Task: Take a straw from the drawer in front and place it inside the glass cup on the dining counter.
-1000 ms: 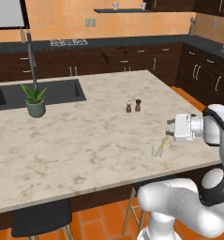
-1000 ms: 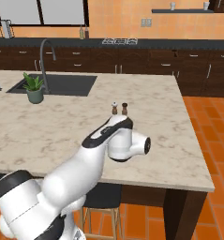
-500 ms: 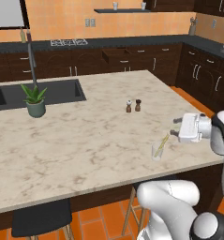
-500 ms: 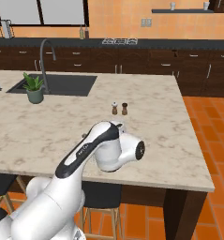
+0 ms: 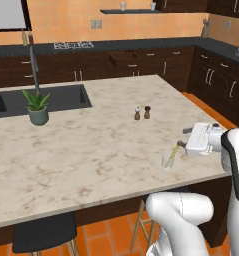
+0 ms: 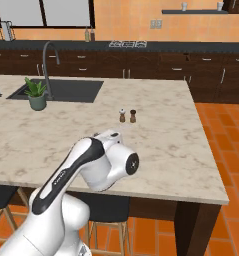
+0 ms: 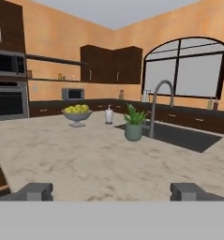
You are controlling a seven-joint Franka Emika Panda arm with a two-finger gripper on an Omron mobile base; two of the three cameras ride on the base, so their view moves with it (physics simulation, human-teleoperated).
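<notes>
1 thin yellow straw (image 5: 173,153) in clear tapered glass cup (image 5: 168,162); pincer (image 7: 111,191) wide open.

The yellow straw (image 5: 173,154) leans tilted toward one o'clock inside the clear glass cup (image 5: 168,162), upright near the marble dining counter (image 5: 91,150) edge.

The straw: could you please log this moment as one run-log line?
straw: inside glass cup | cup: on dining counter | gripper: open, beside cup
</notes>
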